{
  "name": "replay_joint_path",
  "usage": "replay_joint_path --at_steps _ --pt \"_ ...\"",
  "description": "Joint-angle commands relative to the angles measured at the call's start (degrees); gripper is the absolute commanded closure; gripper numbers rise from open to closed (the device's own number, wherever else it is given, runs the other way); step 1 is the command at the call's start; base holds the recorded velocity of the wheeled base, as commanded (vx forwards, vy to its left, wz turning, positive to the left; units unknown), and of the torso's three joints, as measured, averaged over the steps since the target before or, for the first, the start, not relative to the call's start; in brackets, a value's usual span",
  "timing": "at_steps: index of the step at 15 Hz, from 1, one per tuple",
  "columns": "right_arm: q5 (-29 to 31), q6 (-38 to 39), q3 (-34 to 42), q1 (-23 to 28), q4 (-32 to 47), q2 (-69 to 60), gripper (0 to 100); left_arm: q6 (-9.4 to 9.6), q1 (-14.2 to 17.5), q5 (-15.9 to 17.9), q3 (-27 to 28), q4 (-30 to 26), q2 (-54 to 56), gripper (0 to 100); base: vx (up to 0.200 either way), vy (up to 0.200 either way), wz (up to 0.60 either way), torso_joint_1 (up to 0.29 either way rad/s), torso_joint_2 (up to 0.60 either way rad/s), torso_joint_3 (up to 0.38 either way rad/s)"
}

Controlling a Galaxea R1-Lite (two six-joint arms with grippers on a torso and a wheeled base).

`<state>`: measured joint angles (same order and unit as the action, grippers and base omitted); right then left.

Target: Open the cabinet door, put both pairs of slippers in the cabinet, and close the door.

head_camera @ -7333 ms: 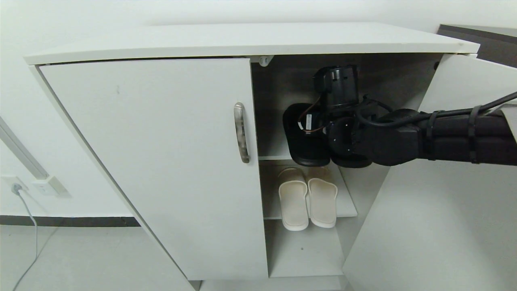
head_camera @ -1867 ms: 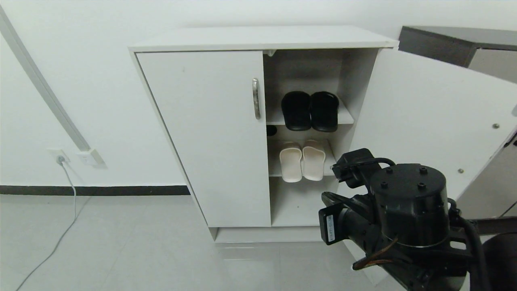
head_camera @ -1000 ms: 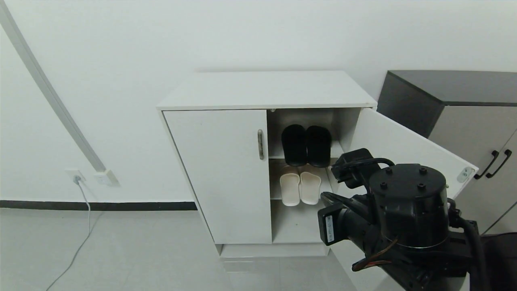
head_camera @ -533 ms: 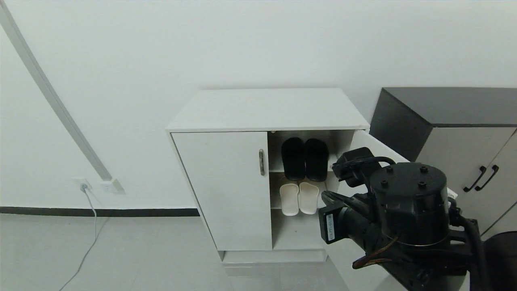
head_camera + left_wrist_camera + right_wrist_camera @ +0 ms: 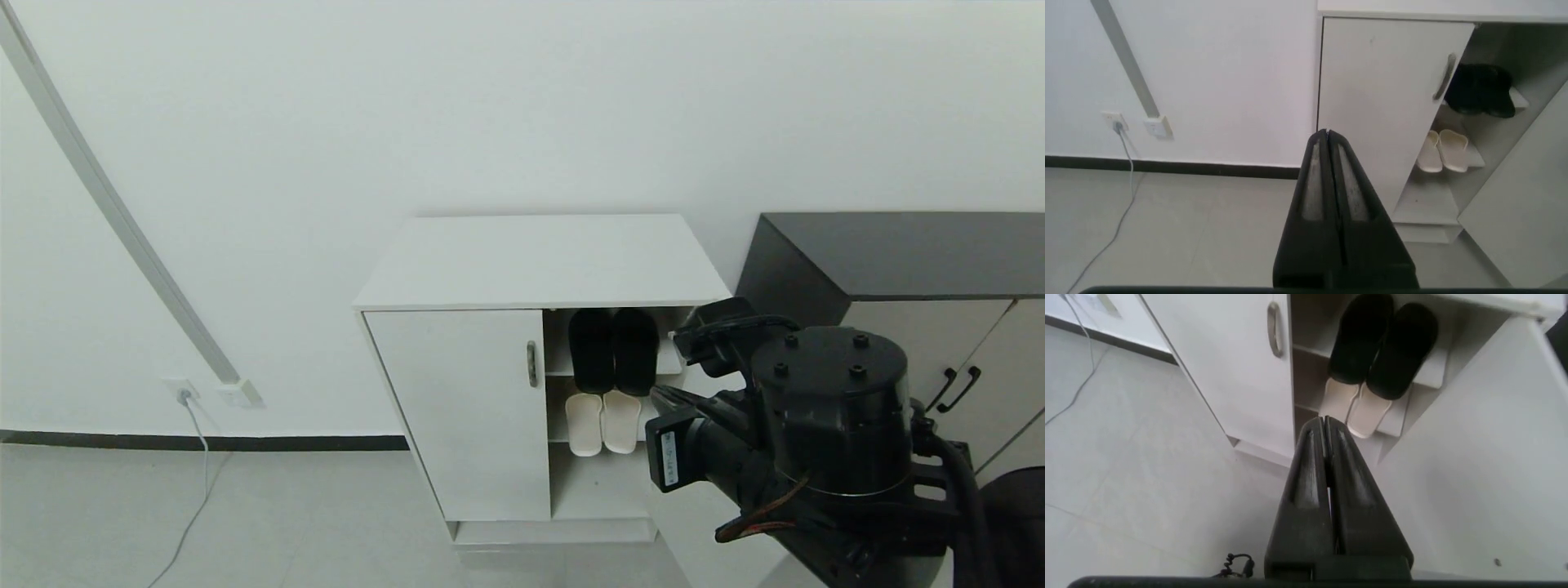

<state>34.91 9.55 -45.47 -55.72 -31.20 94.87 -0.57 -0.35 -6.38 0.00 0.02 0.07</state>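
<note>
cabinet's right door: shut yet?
Open. The right door stands swung out, and the black slippers and white slippers are exposed inside.

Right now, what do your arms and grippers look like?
The right arm is black, with a round screw-topped joint cap, a white label, black cable and thin brown wires. The left gripper and right gripper are black with long, grey-padded fingers.

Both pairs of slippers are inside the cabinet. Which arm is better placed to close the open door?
The right, I think. The open door hangs on the robot's right, close beside the right tool; the left tool points toward the closed door.
</note>
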Motion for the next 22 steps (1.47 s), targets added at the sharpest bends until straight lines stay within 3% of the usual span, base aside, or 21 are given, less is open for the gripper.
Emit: replay_joint_path --at_steps 1,10,17,22 --pt "0.0 0.0 0.1 0.0 0.0 -0.3 100 -0.04 0.0 0.0 0.0 0.0 -0.1 100 0.0 0.0 0.0 0.232 -0.54 -0.295" --pt "-0.2 -1.4 1.6 0.1 -1.6 -0.3 100 -0.04 0.0 0.0 0.0 0.0 -0.1 100 0.0 0.0 0.0 0.075 -0.16 -0.089" --pt "-0.2 -1.4 1.4 1.2 -1.7 -0.2 100 -0.04 0.0 0.0 0.0 0.0 -0.1 100 0.0 0.0 -0.6 0.006 0.0 0.0" --pt "-0.2 -1.5 1.3 2.4 -1.7 0.1 100 -0.04 0.0 0.0 0.0 0.0 -0.1 100 0.0 0.0 0.0 0.0 0.0 0.0"
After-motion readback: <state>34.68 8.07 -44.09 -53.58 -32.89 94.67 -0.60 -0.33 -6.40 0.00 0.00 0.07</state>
